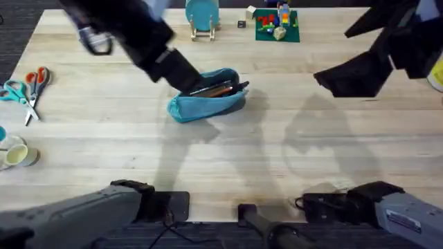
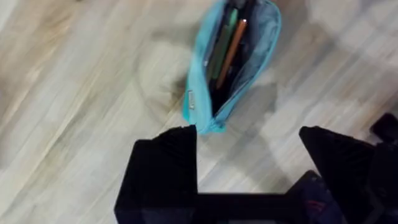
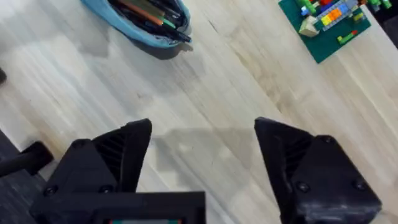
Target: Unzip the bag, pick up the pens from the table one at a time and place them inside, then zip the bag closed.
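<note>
Lying unzipped near the middle of the far half of the light wooden plank tabletop [image 1: 228, 152], the light blue soft fabric pencil pouch [image 1: 206, 97] gaped along its length, presumably left open for loading. Held an orange pen [image 2: 231, 51] and darker pens inside, one dark tip poking past the pouch's end. Showed a small metal zipper pull [image 2: 191, 99] at the end nearest the left arm's black two-finger gripper [image 2: 249, 140], which hovered well above that end with fingers spread wide and nothing between them, probably lined up to catch the pull and close the zip. Hung well apart to the right, the right arm's black gripper [image 3: 202, 134], likewise wide open and empty, seemingly out of the way. Carried, farther out on the table, orange-handled and teal-handled scissors [image 1: 28, 86] at the left edge, a round teal object on a wooden stand [image 1: 201, 17] at the far edge, and a green plate of coloured toy bricks [image 1: 277, 24] beside it.
</note>
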